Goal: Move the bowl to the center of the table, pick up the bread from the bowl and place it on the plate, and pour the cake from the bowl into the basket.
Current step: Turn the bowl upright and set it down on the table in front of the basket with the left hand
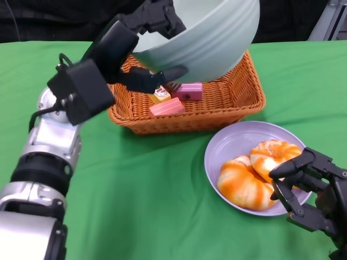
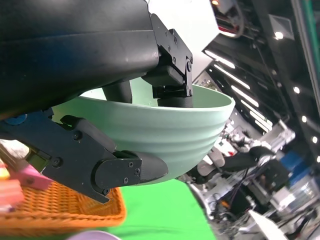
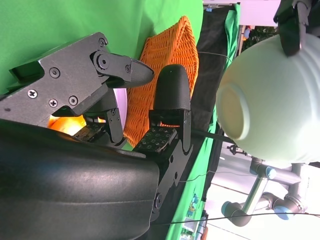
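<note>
A green cloth covers the table and fills most of the head view, with a dark backdrop along the top edge. At upper centre sits an orange wicker basket, and inside it, toward its left half, lie cake pieces: a pink-and-brown slice, a paler pink slice in front of it, and a small yellowish piece between them. Above the basket, at the top of the frame, the left hand grips a pale green bowl, fingers over the rim and the thumb under the ribbed outer wall; the bowl is lifted off the table and tilted, its lower side overhanging the basket's middle and right part. The left wrist view shows the same grip, fingers hooked inside the rim and thumb pressed beneath. In the lower right of the head view a lilac plate rests on the cloth just in front of the basket, holding two orange-and-white striped bread rolls touching each other. The right hand is at the plate's right edge, fingers curled but apart, holding nothing, the fingertips close beside the nearer roll; contact cannot be told.
</note>
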`<action>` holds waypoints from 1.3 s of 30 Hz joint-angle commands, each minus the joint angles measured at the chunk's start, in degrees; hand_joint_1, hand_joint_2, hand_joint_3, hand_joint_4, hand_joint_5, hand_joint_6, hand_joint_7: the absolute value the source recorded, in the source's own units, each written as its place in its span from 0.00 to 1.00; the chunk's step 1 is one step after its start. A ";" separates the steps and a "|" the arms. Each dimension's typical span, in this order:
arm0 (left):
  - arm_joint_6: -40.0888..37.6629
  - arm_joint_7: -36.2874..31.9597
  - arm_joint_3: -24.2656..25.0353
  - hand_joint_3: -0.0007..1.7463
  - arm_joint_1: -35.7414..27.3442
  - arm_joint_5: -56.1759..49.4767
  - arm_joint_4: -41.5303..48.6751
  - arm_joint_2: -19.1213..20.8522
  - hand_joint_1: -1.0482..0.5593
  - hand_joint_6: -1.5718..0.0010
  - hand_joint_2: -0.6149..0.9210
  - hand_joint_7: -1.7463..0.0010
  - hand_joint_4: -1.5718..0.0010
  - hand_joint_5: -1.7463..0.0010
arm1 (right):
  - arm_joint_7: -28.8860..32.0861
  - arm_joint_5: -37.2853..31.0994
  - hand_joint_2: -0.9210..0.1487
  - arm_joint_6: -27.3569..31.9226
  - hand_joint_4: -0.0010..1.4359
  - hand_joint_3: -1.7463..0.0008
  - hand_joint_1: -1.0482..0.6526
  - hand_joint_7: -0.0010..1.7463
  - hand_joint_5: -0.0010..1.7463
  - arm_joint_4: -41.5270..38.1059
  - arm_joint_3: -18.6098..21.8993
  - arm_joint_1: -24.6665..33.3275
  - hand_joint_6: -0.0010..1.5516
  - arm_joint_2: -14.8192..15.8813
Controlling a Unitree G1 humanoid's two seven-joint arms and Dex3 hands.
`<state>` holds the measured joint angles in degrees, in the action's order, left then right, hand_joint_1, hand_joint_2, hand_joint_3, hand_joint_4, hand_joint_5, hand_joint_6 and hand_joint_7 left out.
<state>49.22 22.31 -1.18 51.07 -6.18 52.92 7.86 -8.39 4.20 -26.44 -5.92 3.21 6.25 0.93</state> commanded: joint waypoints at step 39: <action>30.68 -22.76 -5.52 0.55 -14.02 -21.46 -7.76 17.69 0.51 0.42 0.70 0.22 0.41 0.00 | -0.12 0.31 0.30 1.03 0.55 0.58 0.50 0.65 0.83 1.77 0.78 0.74 0.48 1.27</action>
<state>79.18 -0.67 -6.59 38.04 -28.87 46.42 24.06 -8.94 4.21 -25.66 -4.82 3.29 6.62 1.43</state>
